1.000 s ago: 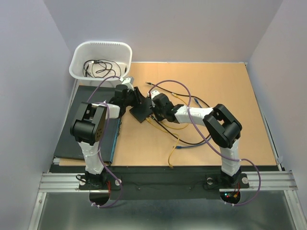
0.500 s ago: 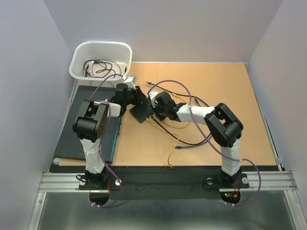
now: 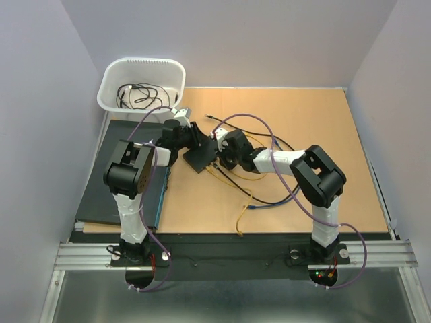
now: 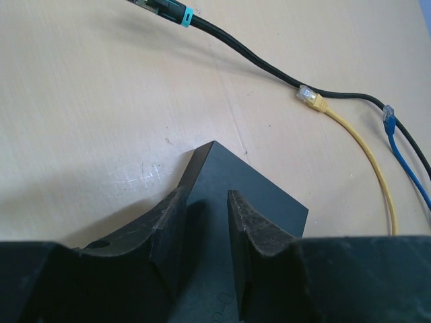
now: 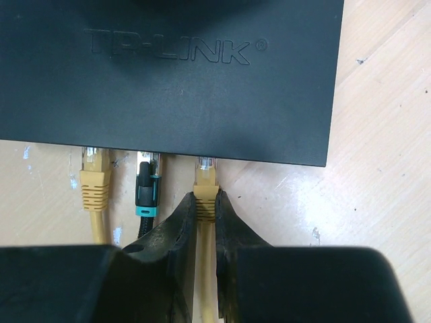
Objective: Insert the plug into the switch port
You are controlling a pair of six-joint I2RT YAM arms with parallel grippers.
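Note:
The black switch [image 5: 202,87], marked TP-LINK, lies flat on the wooden table [image 3: 303,128]; it shows in the top view [image 3: 199,159] between both grippers. My right gripper [image 5: 205,200] is shut on a yellow plug [image 5: 207,180], whose clear tip sits at the switch's port edge. Beside it, a black plug with a teal band [image 5: 148,188] and another yellow plug [image 5: 93,178] meet the same edge. My left gripper [image 4: 205,198] is slightly open, its fingers over the top of the switch [image 4: 266,202] near a corner. How deep the held plug sits is hidden.
Loose cables lie beyond the switch: a black one with a teal band [image 4: 176,11], a yellow plug [image 4: 311,98], a blue plug [image 4: 388,116]. A white basket [image 3: 111,84] with cables stands at the back left. A dark mat [image 3: 101,182] lies on the left.
The right arm has shifted a little to the right and back, its gripper staying at the switch's edge. The left wrist has moved slightly to the right. The switch has barely moved.

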